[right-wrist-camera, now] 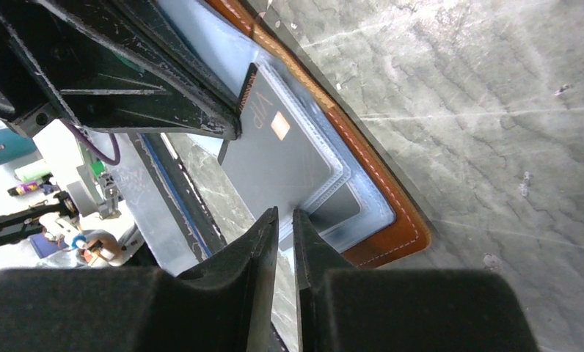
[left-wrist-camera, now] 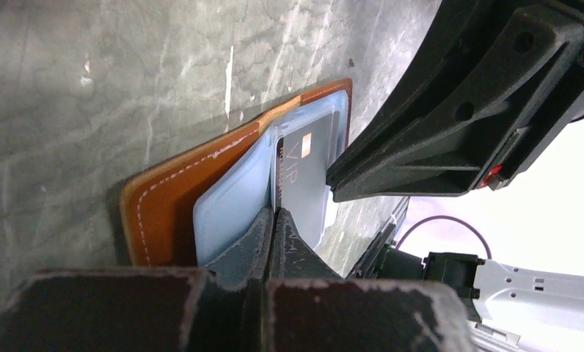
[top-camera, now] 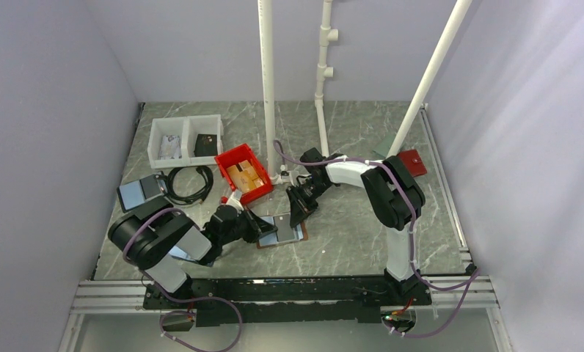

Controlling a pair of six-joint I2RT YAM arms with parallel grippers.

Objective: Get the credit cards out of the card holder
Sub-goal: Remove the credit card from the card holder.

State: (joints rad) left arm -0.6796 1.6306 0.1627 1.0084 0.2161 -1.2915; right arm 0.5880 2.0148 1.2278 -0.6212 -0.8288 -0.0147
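Plainly, everything turns on the card holder [top-camera: 287,232], which lies open and flat on the counter [top-camera: 348,227] between the two arms, brown cover down, its long axis running roughly left to right in the overhead view. A dark grey card [left-wrist-camera: 304,183] marked VIP sits partly in a pale blue sleeve [left-wrist-camera: 230,205] inside it. The card's long axis runs across the line from one tool to the other. The left tool [left-wrist-camera: 274,214] reaches in from the holder's left end with its fingers pressed together right at the card's edge; whether the card is caught between them I cannot tell. The right tool [right-wrist-camera: 285,216] comes from the far right side, its fingers nearly together with only a thin slit, and the edge of the sleeve and card runs up to that slit; a real grip cannot be confirmed. Both tools are at the card, neither clearly nearer. My guess is that the next move must draw the card across its own length out of the sleeve while the holder stays pinned. Further back, a white bin [top-camera: 186,136] holds a pale thing in its left compartment and a dark one in its right. A red bin [top-camera: 232,151] holds orange-brown flat pieces.
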